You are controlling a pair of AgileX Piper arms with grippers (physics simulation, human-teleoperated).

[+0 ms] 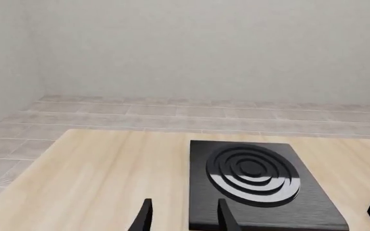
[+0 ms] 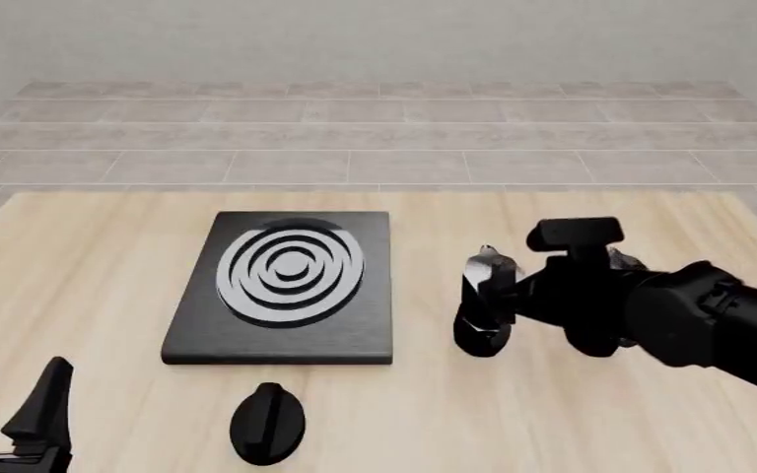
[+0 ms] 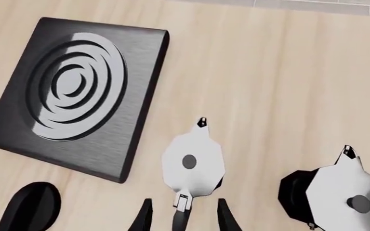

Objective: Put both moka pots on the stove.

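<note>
Black stove (image 2: 287, 296) sits bare; both moka pots (image 3: 193, 163) (image 3: 342, 199) stand right of it. Right fingers (image 3: 180, 216) spread around one's handle, left fingers (image 2: 11, 404) spread, empty.

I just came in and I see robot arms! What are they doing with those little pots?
The right gripper is open around the handle of one moka pot, which stands on the table to the right of the stove. The second moka pot stands on the table too. The stove has nothing on it yet. The left gripper is open and holds nothing.
</note>
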